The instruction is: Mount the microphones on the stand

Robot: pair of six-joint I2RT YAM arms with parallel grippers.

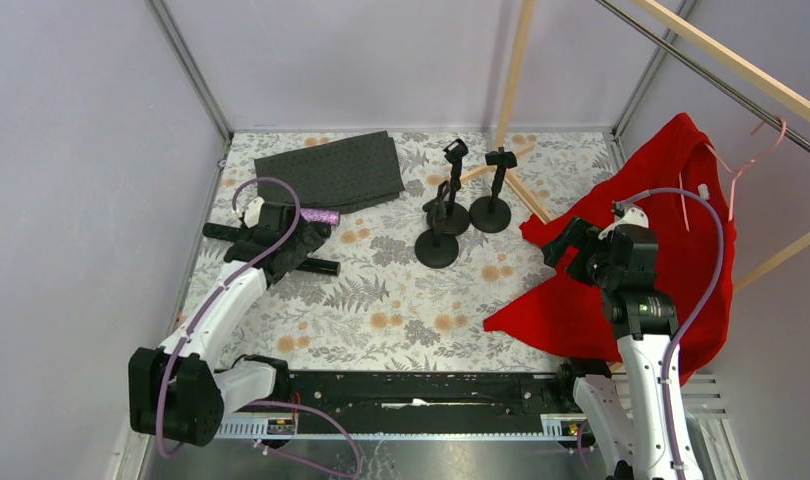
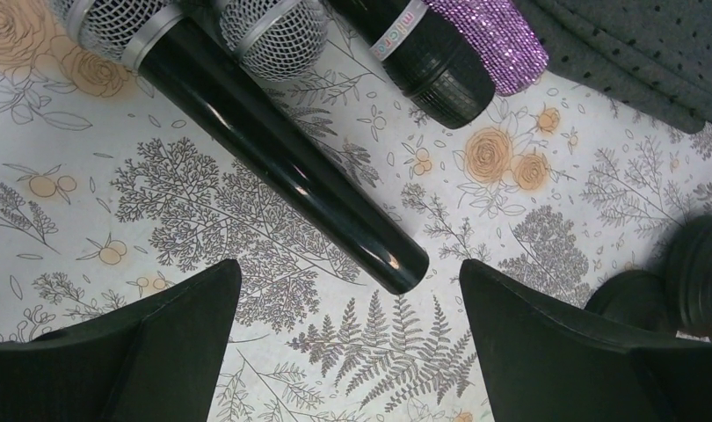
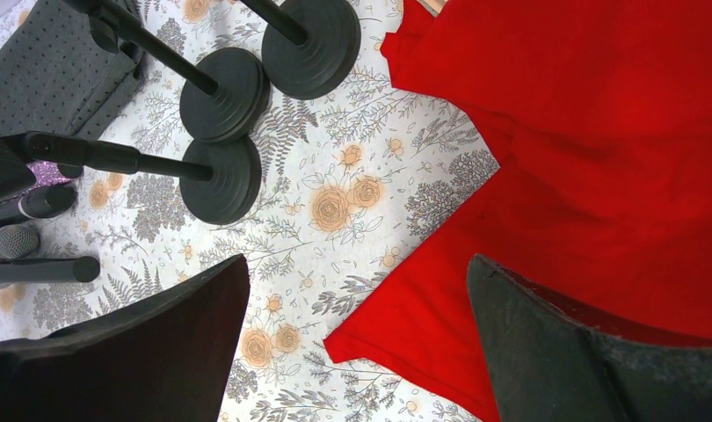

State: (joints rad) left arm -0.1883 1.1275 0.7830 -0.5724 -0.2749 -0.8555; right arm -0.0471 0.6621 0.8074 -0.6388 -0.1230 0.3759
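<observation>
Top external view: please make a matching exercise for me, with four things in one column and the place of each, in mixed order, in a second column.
Things:
1. red cloth
2. grey dotted cloth
3. microphone stands
4. purple glitter microphone

Places:
a. upright together near the middle
b. lying close by the open left claw
c. spread on the right side, partly below the open right claw
d. lying flat at the far left

Pairs: 1-c, 2-d, 3-a, 4-b

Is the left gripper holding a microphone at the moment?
No, the left gripper stands open, and the black microphone lies on the table, beneath it.
</observation>
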